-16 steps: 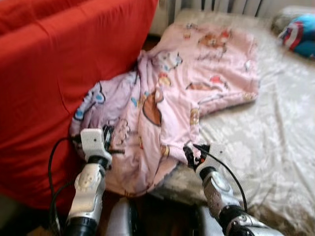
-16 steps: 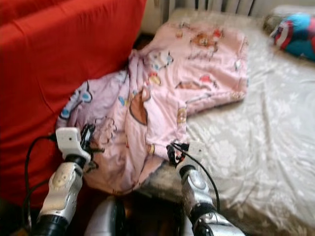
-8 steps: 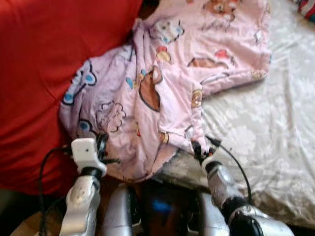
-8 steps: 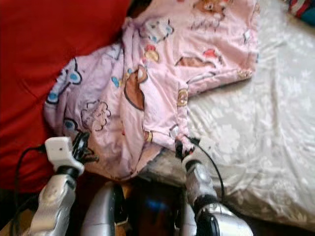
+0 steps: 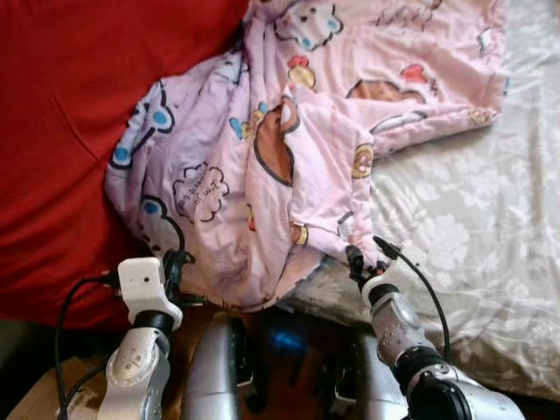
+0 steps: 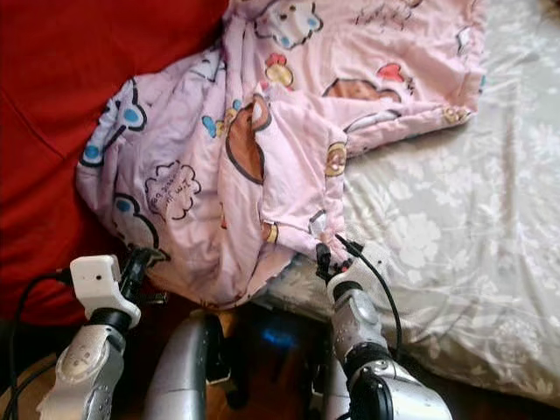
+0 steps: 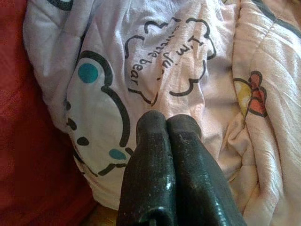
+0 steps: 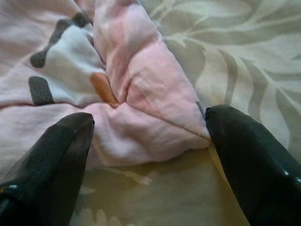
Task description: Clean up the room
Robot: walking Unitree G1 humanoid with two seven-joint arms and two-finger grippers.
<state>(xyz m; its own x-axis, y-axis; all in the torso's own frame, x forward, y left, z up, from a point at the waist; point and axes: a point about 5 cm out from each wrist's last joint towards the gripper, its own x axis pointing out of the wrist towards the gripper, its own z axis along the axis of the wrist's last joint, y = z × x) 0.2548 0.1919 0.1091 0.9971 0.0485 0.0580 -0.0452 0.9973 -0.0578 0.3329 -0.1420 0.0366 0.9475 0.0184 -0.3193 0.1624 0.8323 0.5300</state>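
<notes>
My right pincer (image 8: 148, 136) gapes around the padded corner of the soft, floppy pink quilt (image 5: 306, 131) slumping off the bed (image 5: 472, 219) edge against the red sofa (image 5: 61, 131), not yet a hold; my left pincer (image 7: 165, 123) is closed, empty.

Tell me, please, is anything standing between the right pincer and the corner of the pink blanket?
Nothing visible does. The right pincer is open, its fingers either side of the pink blanket corner lying on the bedsheet.

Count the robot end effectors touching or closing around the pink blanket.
1. The right end effector straddles a corner of the pink cartoon-print quilted blanket, fingers open. The left end effector, shut, points at the blanket's lower edge; contact unclear.
</notes>
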